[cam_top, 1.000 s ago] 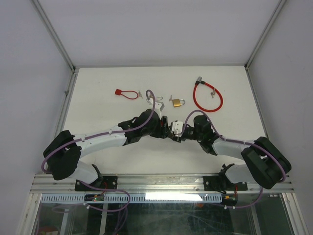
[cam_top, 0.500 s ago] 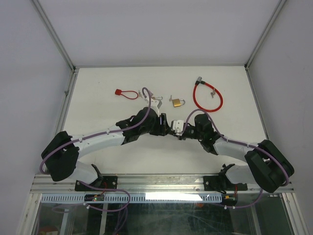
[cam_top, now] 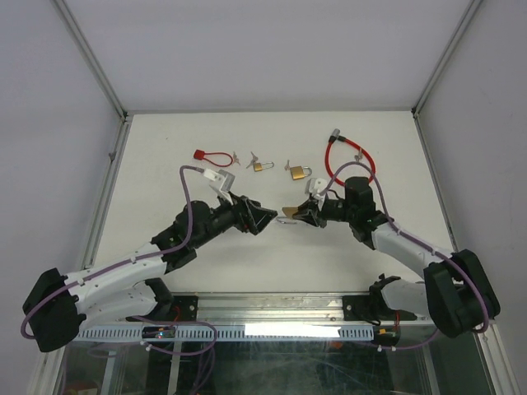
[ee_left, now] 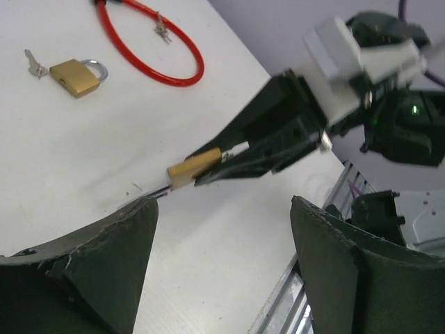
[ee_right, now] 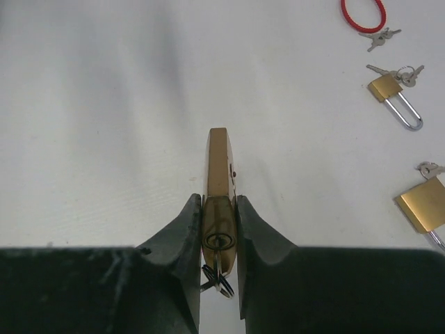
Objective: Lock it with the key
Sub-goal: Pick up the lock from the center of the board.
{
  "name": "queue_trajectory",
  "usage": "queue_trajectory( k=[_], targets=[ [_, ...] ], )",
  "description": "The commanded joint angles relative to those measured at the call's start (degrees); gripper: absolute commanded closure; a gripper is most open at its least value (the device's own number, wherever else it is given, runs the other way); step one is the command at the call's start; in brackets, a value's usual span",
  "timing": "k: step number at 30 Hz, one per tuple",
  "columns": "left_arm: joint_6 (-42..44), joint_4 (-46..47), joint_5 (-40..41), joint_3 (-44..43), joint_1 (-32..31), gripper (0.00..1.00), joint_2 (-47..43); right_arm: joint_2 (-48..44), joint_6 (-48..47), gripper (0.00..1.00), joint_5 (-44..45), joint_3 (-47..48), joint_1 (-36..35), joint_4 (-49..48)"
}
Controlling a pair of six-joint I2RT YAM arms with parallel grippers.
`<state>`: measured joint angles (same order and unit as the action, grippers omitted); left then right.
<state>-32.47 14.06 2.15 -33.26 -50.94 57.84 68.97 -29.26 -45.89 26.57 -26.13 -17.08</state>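
At the back right of the table, a red cable lock (cam_top: 350, 160) is laid flat beyond the right fingers (ee_right: 193, 228). The left fingers (cam_top: 262, 216) are held spread wide, tips pointed at the right fingers. A brass padlock (ee_right: 218, 163) is pinched flat between the right fingers, its body stuck out past the tips toward the left fingers. A key ring (ee_right: 217, 282) is hung at its keyhole, behind the tips.

A brass padlock (ee_right: 217, 174) — edge-on, clamped between the right fingers (ee_right: 182, 233) (key ring (ee_right: 217, 277) dangling from its keyhole end).
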Motion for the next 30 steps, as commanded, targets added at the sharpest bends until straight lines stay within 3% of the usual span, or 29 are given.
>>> queue_trajectory(
  k=[1,6,11,16,20,24,30],
  targets=[
    [6.48,17.66,-6.99,10.09,0.24,0.22,-5.66,-5.33,11.18,1.0,-9.82,8.74,5.05,0.63],
    [12.49,28.96,-11.94,18.06,0.18,0.23,-7.93,-7.0,21.07,1.0,-16.66,14.99,10.04,8.45],
    [29.91,40.36,-15.81,23.97,-0.23,0.23,-9.02,-6.23,27.26,1.0,-24.35,17.01,12.46,10.41],
    [42.46,42.21,-14.63,23.92,-0.53,0.22,-7.03,-6.62,27.63,1.0,-31.97,18.98,12.95,12.42],
    [43.18,44.68,-19.12,21.57,-0.4,0.24,-2.3,-7.82,27.95,1.0,-33.86,19.19,12.92,12.6],
    [41.41,43.77,-23.53,17.78,-0.13,0.37,3.41,-8.43,28.2,1.0,-34.73,19.31,12.92,12.45],
    [35.71,48.01,-28.22,15.01,0.0,0.4,11.35,-9.2,28.3,1.0,-35.34,18.75,12.86,11.54]
  ],
)
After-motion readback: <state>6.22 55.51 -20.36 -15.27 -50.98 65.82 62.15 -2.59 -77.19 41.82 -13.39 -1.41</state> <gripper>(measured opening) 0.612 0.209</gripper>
